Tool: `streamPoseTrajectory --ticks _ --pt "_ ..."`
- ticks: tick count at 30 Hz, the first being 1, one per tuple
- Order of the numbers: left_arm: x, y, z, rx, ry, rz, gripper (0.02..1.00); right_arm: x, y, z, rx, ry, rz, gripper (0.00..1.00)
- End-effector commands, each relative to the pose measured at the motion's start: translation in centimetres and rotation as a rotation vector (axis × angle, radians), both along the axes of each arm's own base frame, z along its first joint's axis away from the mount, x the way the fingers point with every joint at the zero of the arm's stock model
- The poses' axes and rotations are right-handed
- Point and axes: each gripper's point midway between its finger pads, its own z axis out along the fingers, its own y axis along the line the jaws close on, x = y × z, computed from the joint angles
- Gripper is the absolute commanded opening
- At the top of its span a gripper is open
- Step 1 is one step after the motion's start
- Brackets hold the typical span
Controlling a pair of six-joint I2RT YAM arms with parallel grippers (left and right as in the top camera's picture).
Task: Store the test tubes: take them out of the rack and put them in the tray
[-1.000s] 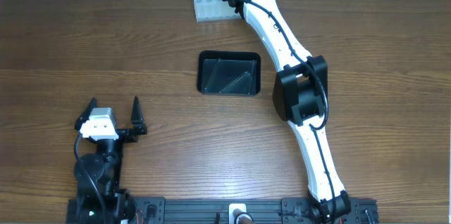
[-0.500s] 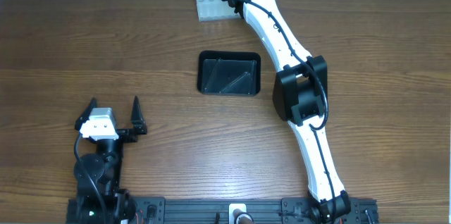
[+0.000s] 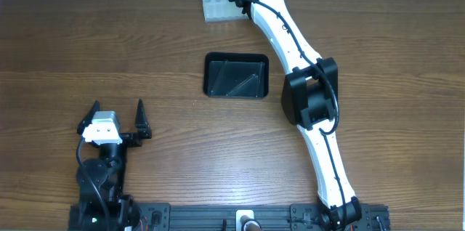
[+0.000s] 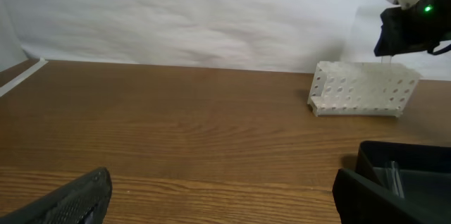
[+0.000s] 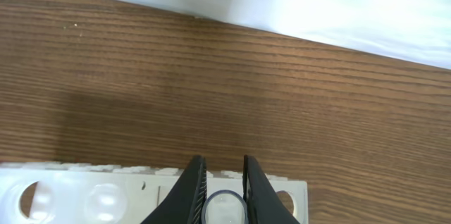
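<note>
Surface: the table is brown wood-grain laminate, smooth, with the grain running across the top view.

Rack: a pale, translucent plastic block, rectangular, with sides and top pierced by rows of round holes. It stands at the far edge of the table, beneath the right arm's wrist.

Tray: a black, glossy plastic dish, rectangular with rounded corners and a raised rim, near the table's middle and well apart from the rack. Two clear tubes lie slanted on its floor.

Right pincer: its two dark, tapered fingers point down onto the rack's top row and are clamped on a test tube – a clear, round-rimmed tube seated upright in a hole near the rack's end. The tube's rim sits directly between the fingertips, touching both.

Left pincer: its fingers are spread wide, holding nothing. It sits low near its own base – well apart from the tray and the rack.
</note>
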Motion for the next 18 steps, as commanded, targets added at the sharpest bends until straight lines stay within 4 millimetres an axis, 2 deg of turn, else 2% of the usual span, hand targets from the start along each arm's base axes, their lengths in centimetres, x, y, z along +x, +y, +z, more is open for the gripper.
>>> streamPoseTrajectory --ticks 1,6,12,15,18 --pt "0.0 0.0 -0.1 0.013 -0.001 -0.004 0.996 -0.7 0.2 8.7 0.055 -0.126 0.005 0.095" --pt "0.0 0.0 -0.1 0.013 -0.001 -0.004 0.998 -1.9 -0.4 12.9 0.073 -0.166 0.005 0.084" --pt "0.0 0.0 -0.1 0.013 -0.001 -0.004 0.998 -4.1 -1.3 16.4 0.097 -0.172 -0.01 0.062" --pt "0.0 0.0 -0.1 0.013 -0.001 -0.004 0.998 -5.7 -1.2 17.1 0.138 -0.131 -0.002 0.06" --pt "0.0 0.0 -0.1 0.013 -0.001 -0.004 0.998 -7.7 -1.2 16.4 0.193 -0.041 -0.019 0.069"
